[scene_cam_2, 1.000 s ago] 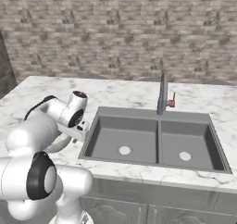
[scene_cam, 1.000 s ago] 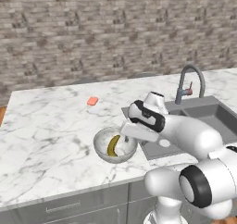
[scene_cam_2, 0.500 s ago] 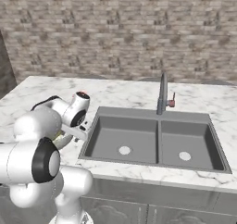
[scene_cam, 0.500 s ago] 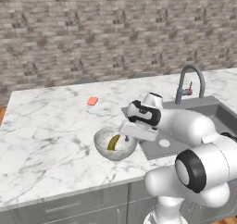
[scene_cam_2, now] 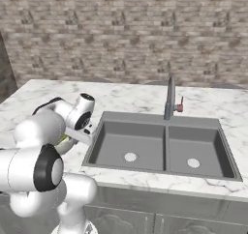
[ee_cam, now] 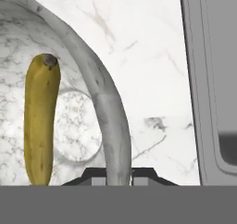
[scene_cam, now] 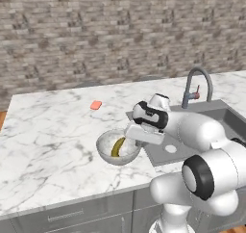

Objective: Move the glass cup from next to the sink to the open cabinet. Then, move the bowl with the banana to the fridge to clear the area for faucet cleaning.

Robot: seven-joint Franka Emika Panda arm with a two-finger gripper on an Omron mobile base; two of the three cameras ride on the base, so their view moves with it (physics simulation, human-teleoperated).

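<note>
Gripper [ee_cam: 119, 174] pinching bowl [scene_cam: 118, 147] rim, one finger inside, one outside, for lifting toward fridge. Bowl just lifted off counter [scene_cam: 43, 131] at sink's [scene_cam: 211, 119] 9 o'clock, banana [ee_cam: 40, 121] lying inside, loose, needing level carry.

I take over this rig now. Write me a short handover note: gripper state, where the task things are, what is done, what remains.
Gripper: shut on the bowl's rim, one finger tip on each side of the wall.
Bowl: just above the marble counter, left of the sink, lifting begun. The banana lies inside it.
Glass cup: not seen beside the sink; I cannot confirm that step.
Left: carry the bowl to the fridge.
</note>
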